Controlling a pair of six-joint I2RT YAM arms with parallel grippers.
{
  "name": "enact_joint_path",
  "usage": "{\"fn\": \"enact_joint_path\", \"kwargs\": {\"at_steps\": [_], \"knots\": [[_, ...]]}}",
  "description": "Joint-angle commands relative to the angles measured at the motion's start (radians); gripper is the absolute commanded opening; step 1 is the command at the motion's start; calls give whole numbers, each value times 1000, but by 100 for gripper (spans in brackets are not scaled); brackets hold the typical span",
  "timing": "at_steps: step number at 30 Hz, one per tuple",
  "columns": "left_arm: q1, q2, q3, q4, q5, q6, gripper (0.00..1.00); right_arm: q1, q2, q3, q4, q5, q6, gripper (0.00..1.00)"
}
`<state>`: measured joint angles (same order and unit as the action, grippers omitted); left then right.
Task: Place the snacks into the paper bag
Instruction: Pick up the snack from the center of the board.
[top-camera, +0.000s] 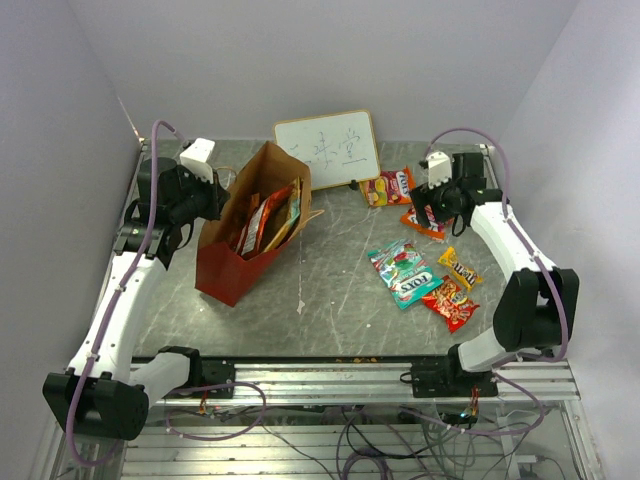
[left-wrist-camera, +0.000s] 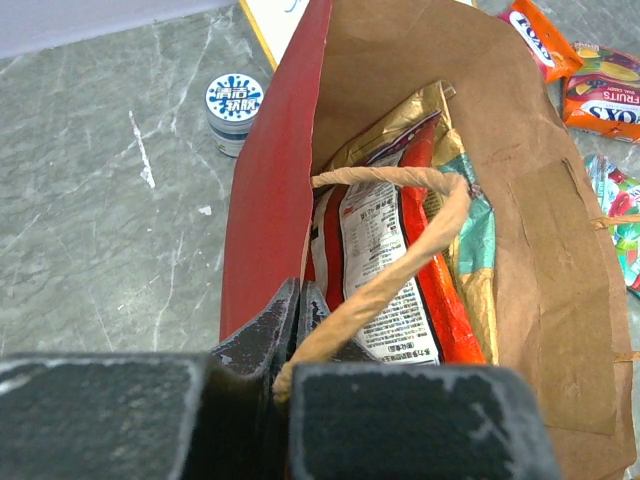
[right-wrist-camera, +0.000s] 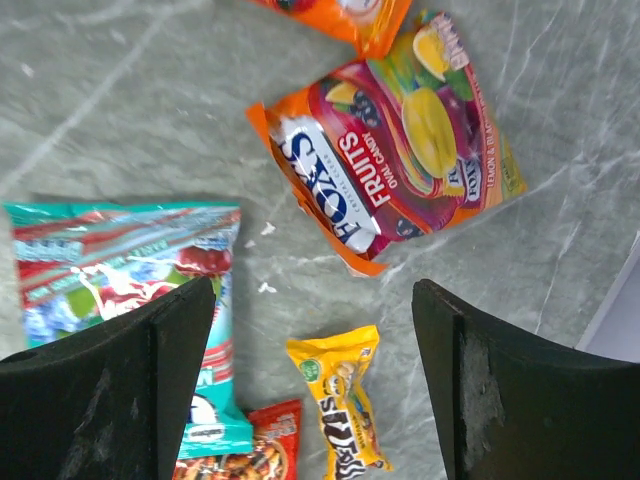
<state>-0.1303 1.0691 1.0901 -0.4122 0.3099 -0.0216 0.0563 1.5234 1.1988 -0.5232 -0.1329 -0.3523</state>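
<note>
Now | left gripper (left-wrist-camera: 285, 370) squeezed tight on the paper bag (top-camera: 225, 270) handle (left-wrist-camera: 400, 268), bag stands open | inside: long red chip bag (left-wrist-camera: 445, 310) and other packets (left-wrist-camera: 482, 235) | right gripper (right-wrist-camera: 312, 295) spread wide, holding nothing, nearest the loose snacks (top-camera: 415, 275) | orange fruit packet (right-wrist-camera: 385, 165) just past its fingers, lying slanted | small yellow packet (right-wrist-camera: 340, 415) right between them

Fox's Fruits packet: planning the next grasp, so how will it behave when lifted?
The Fox's Fruits packet probably flops, since its thin film lies wrinkled. The glossy surface looks slippery, so a pinch might slide. Likely light, being so flat.
</note>
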Motion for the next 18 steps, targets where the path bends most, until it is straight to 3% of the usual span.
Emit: {"fn": "enact_joint_path", "kwargs": {"at_steps": [1, 18], "knots": [[3, -26, 18, 5, -6, 8, 7, 0, 68, -18, 17, 100, -150, 79], [8, -55, -9, 27, 39, 3, 7, -3, 329, 12, 64, 235, -270, 61]]}}
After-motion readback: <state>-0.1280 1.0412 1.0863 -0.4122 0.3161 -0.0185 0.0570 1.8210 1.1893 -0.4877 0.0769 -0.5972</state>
